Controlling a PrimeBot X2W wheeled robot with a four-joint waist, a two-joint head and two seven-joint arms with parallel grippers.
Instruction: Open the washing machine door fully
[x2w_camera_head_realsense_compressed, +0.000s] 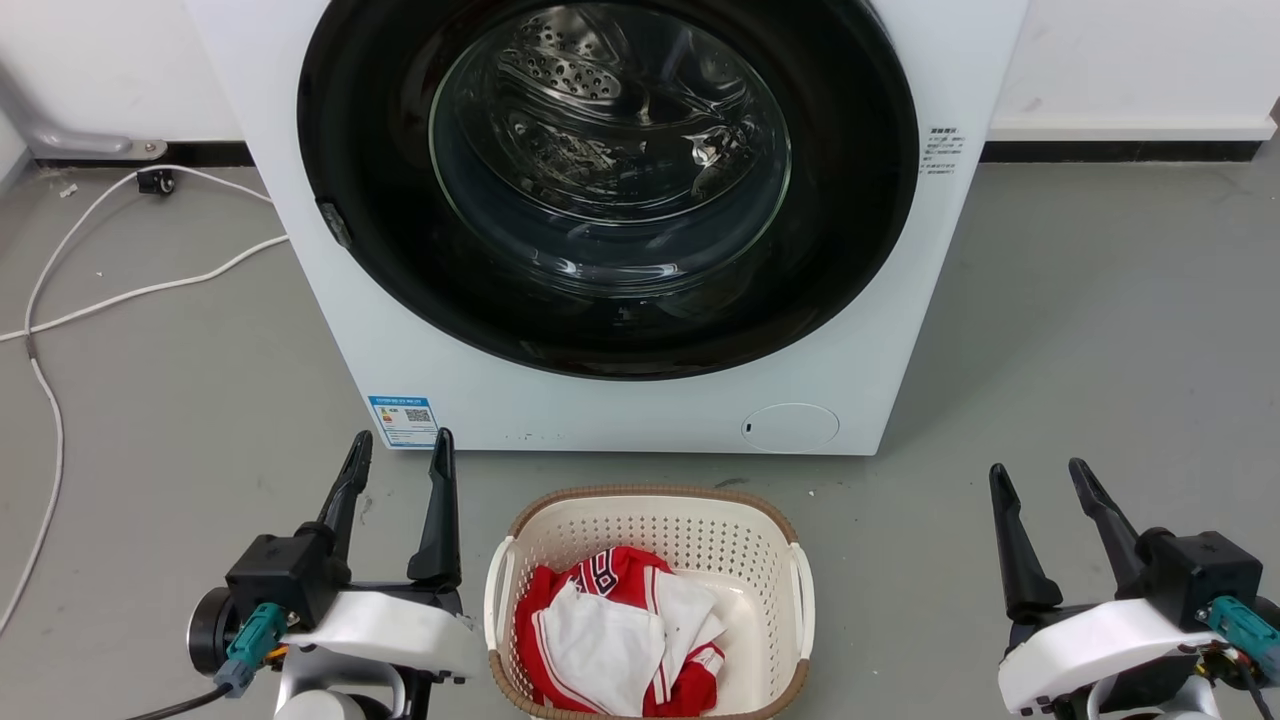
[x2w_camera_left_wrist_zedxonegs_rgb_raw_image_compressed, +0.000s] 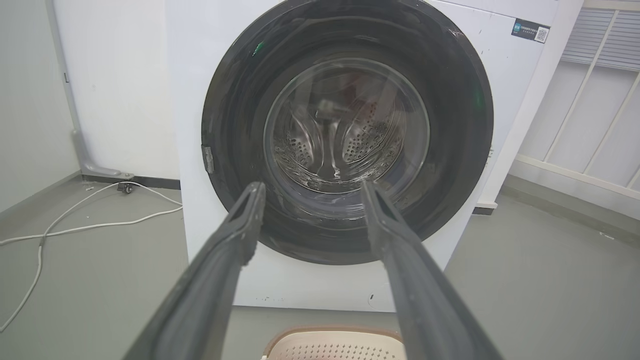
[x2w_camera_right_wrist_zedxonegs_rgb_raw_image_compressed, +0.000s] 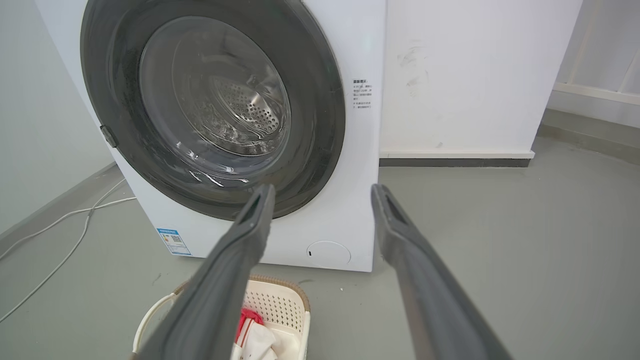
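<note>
We note the washing machine door (x2w_camera_head_realsense_compressed: 608, 180) shut and flush in the front of the white washing machine (x2w_camera_head_realsense_compressed: 640, 410), its black ring nearly as wide as the machine, the steel drum visible through the clear bowl. A small grey catch (x2w_camera_head_realsense_compressed: 335, 222) sits on the door's rim toward the machine's left side as the robot faces it. Low on the machine's front are a blue label (x2w_camera_head_realsense_compressed: 403, 420) at the left corner and a small round white flap (x2w_camera_head_realsense_compressed: 790, 427) toward the right. The left pincer (x2w_camera_head_realsense_compressed: 402, 437) hovers before the machine's lower left corner, fingers spread, holding nothing. The right pincer (x2w_camera_head_realsense_compressed: 1037, 468) stands just past the machine's right corner, likewise spread and empty. Neither touches the machine. A cream laundry basket (x2w_camera_head_realsense_compressed: 650, 495) with red and white clothes (x2w_camera_head_realsense_compressed: 600, 620) rests on the grey floor (x2w_camera_head_realsense_compressed: 1100, 330) just before the machine. A white cable (x2w_camera_head_realsense_compressed: 150, 290) trails left of the machine.
</note>
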